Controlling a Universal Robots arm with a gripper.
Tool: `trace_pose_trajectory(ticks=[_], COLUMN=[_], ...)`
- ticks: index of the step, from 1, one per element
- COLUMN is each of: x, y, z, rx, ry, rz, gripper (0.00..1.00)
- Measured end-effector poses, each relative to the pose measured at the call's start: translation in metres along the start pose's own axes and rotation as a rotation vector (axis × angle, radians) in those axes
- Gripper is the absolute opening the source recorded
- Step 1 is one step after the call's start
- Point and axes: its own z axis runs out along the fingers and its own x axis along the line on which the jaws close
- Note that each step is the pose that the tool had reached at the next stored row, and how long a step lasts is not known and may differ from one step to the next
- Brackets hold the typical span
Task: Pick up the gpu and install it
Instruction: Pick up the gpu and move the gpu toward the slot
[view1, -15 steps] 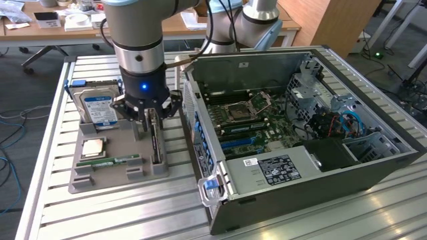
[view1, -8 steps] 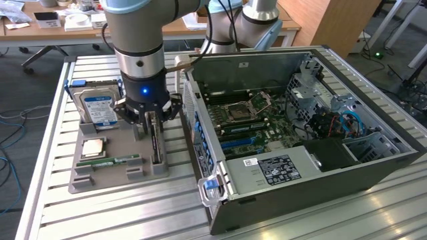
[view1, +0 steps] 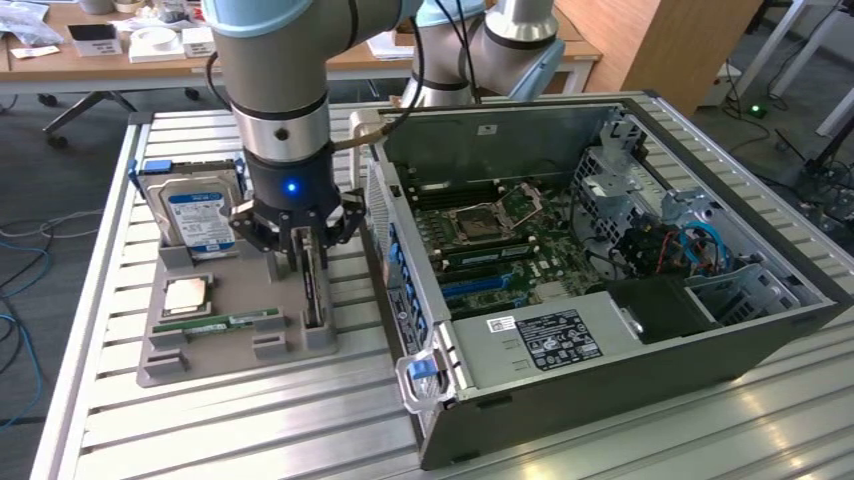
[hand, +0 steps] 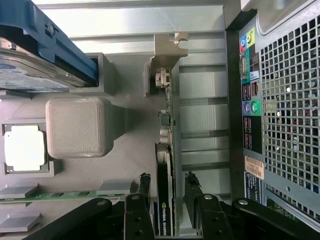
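the black pincer (view1: 306, 262) (hand: 167, 176) sits low over the thin dark gpu card with a pale metal bracket (view1: 314, 300) (hand: 164, 200), which stands on edge in the grey plastic holder tray (view1: 214, 355) on the slatted metal desk (view1: 240, 420), beside the open grey computer case (view1: 601, 350). the pincer is parted, one finger on each side of the card with a slight gap, gripping nothing.

Counting parts on tray (view1: 214, 368), one of each:
- gpu (view1: 312, 290) x1, standing along tray edge nearest computer case (view1: 747, 335)
- hard drive (view1: 200, 215) x1, sitting at tray corner on exterior view's left
- CPU (view1: 184, 296) x1, lying along tray edge farthest from case
- memory stick (view1: 220, 323) x1, lying beside CPU

Tray x1, resting on slatted table (view1: 240, 430) x1. Case x1, lying open. Arm x1, carrying gripper (view1: 304, 262) x1, with two fingers (hand: 144, 184) showing in wrist view.
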Motion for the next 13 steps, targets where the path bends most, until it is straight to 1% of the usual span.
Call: trace_pose_trajectory(ticks=[7,13], x=[0.0,0.0], y=[-0.0001,0.0013], z=[0.0082,0.0116], rx=[0.0001,0.0], ry=[0.0,0.0], rz=[0.0,0.0], gripper=[0.41,0.41])
